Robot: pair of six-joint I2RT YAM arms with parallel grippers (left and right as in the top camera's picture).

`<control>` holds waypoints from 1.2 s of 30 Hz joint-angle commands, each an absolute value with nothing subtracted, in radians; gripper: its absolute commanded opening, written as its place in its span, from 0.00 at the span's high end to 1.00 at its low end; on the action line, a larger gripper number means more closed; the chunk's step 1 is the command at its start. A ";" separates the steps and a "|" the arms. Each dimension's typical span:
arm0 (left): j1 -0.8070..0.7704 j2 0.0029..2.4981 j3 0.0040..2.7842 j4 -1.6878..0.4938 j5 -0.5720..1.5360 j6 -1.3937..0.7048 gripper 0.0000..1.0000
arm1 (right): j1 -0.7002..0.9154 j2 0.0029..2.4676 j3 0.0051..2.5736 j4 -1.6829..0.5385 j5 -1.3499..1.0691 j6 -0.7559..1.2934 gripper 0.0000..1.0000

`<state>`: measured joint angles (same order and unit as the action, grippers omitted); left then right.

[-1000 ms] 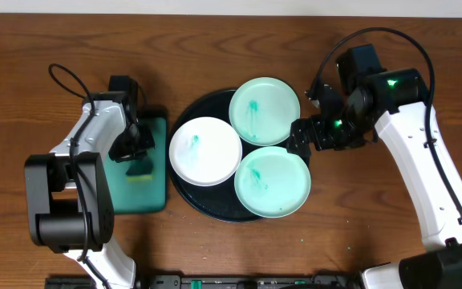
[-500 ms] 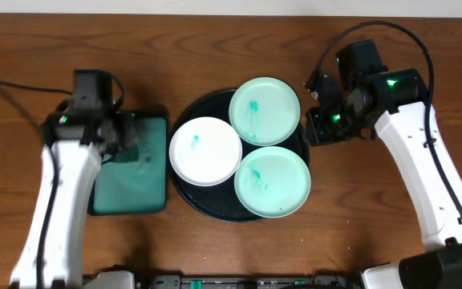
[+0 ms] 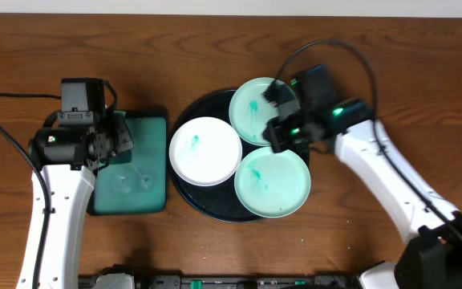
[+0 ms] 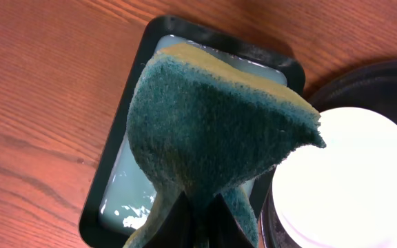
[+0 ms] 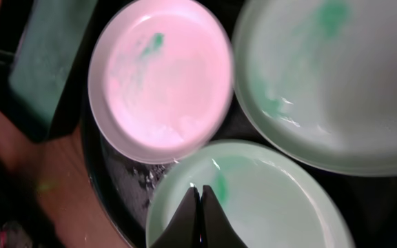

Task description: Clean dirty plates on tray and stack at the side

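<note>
Swung in from the side, the empty, clenched right gripper [image 5: 200, 203] now hovers over three small round smeared plates [image 3: 205, 150] on the glossy black round tray [image 3: 211, 198], while the left gripper [image 4: 200, 217] pinches a soft green sponge [image 4: 212, 124]; the plates seem light and slippery, best gripped at the rim.

This looks like a robotics lab or test station. A bare wooden bench [image 3: 215, 48] fills the overhead view, with a strip of pale wall [image 3: 231, 6] along the top edge and a dark equipment rail [image 3: 215, 282] along the bottom edge. Two white-and-black robot arms reach in from the lower corners, the left arm [image 3: 58, 209] and the right arm [image 3: 391, 185], each trailing loose black cables [image 3: 327, 42]. A green status light [image 3: 337, 111] glows on the right one. The few household items sit staged at centre: three small plates [image 3: 205, 151] on a round black tray [image 3: 191, 197], a teal tray [image 3: 147, 193] of liquid beside it, and a scouring sponge [image 4: 212, 131].
</note>
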<state>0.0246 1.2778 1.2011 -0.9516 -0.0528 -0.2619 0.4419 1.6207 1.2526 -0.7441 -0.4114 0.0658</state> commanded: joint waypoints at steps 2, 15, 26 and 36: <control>0.030 1.273 1.216 -0.953 -0.072 -0.266 0.93 | 0.527 1.660 1.212 -0.659 -0.308 0.167 0.99; 0.030 1.274 1.216 -0.961 -0.071 -0.266 0.93 | 0.580 1.879 1.212 -0.537 -0.303 0.369 0.20; 0.030 1.274 1.215 -0.964 -0.072 -0.266 0.93 | 0.580 1.896 1.212 -0.410 -0.295 0.548 0.39; 0.030 1.274 1.215 -0.963 -0.071 -0.266 0.93 | 0.582 1.966 1.212 -0.402 -0.297 0.598 0.45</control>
<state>0.0246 1.2778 1.2011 -0.9630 -0.0555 -0.2619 0.5755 1.9457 1.2095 -0.4000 -0.2989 0.5640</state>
